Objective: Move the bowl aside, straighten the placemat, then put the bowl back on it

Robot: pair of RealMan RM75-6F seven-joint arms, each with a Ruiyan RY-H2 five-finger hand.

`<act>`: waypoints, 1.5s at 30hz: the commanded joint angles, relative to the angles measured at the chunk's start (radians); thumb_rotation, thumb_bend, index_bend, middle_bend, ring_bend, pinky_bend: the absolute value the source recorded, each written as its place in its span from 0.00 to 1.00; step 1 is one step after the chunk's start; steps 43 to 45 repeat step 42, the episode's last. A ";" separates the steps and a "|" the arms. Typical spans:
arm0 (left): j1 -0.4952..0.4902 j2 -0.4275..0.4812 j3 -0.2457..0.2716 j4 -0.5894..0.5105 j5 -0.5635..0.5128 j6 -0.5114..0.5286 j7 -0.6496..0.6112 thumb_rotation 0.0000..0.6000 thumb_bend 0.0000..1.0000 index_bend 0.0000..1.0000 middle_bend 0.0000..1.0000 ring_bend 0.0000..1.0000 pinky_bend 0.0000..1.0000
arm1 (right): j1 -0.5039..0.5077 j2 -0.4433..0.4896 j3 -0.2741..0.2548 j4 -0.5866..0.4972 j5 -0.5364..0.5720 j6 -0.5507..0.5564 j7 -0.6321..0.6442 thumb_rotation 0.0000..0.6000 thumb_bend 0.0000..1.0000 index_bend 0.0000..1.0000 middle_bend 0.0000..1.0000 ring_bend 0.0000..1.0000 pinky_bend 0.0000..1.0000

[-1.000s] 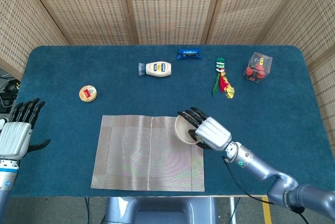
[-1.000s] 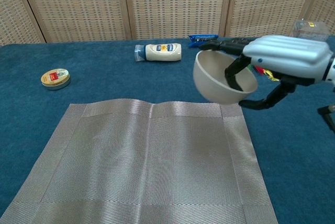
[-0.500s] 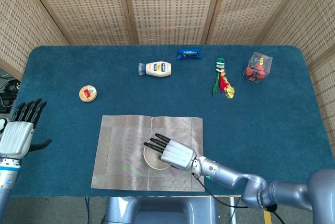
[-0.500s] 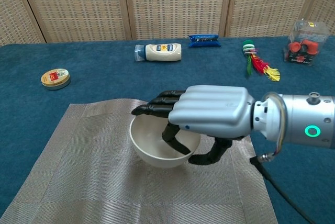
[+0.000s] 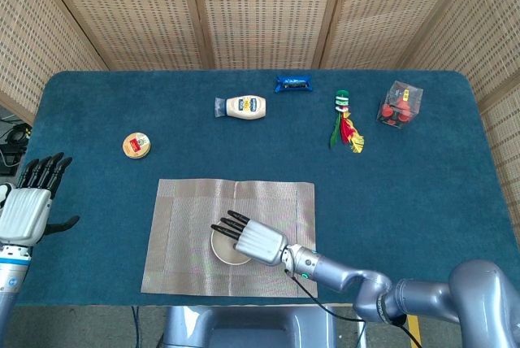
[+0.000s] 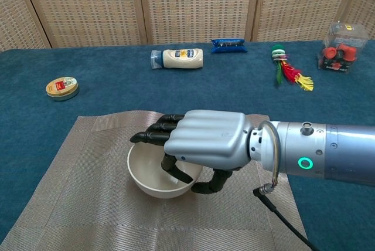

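A cream bowl [image 5: 223, 250] [image 6: 147, 176] sits near the middle of the grey woven placemat [image 5: 187, 234] [image 6: 88, 163]. My right hand [image 5: 252, 239] [image 6: 205, 141] grips the bowl's right rim, with its dark fingers reaching over and into the bowl and the thumb under the rim outside. The placemat lies flat and square to the table's front edge. My left hand [image 5: 28, 202] hangs open off the table's left edge, holding nothing; the chest view does not show it.
Along the far side of the blue table [image 5: 406, 177] lie a mayonnaise bottle [image 5: 244, 107] [image 6: 179, 58], a blue packet [image 5: 293, 83] [image 6: 229, 44], a feathered toy [image 5: 347, 125] [image 6: 288, 69] and a clear box of red pieces [image 5: 400, 104] [image 6: 338, 48]. A small round tin [image 5: 136, 145] [image 6: 61, 87] sits left.
My right hand carried the bowl from the mat's right edge down and leftward onto the mat's middle. My left hand stayed put.
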 commanded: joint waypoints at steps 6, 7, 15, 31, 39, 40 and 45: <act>0.002 0.004 -0.005 0.001 -0.002 -0.004 -0.009 1.00 0.00 0.00 0.00 0.00 0.00 | 0.002 -0.002 0.012 0.012 0.042 -0.015 -0.061 1.00 0.00 0.02 0.00 0.00 0.00; 0.002 0.005 -0.006 0.001 -0.003 -0.005 -0.013 1.00 0.00 0.00 0.00 0.00 0.00 | -0.003 0.013 0.016 -0.004 0.048 -0.005 -0.071 1.00 0.00 0.00 0.00 0.00 0.00; 0.004 0.012 -0.011 0.001 -0.002 -0.007 -0.031 1.00 0.00 0.00 0.00 0.00 0.00 | -0.087 0.218 -0.015 -0.178 0.024 0.122 -0.156 1.00 0.00 0.00 0.00 0.00 0.00; 0.104 0.013 0.044 0.002 0.102 0.145 -0.045 1.00 0.00 0.00 0.00 0.00 0.00 | -0.489 0.514 -0.120 -0.013 0.023 0.710 0.107 1.00 0.00 0.00 0.00 0.00 0.00; 0.161 0.001 0.080 0.017 0.122 0.191 -0.035 1.00 0.00 0.00 0.00 0.00 0.00 | -0.672 0.455 -0.103 0.059 0.170 0.853 0.229 1.00 0.00 0.00 0.00 0.00 0.00; 0.166 0.002 0.083 0.018 0.121 0.193 -0.035 1.00 0.00 0.00 0.00 0.00 0.00 | -0.685 0.450 -0.100 0.060 0.179 0.864 0.238 1.00 0.00 0.00 0.00 0.00 0.00; 0.173 0.003 0.086 0.019 0.118 0.194 -0.037 1.00 0.00 0.00 0.00 0.00 0.00 | -0.703 0.446 -0.096 0.059 0.191 0.878 0.252 1.00 0.00 0.00 0.00 0.00 0.00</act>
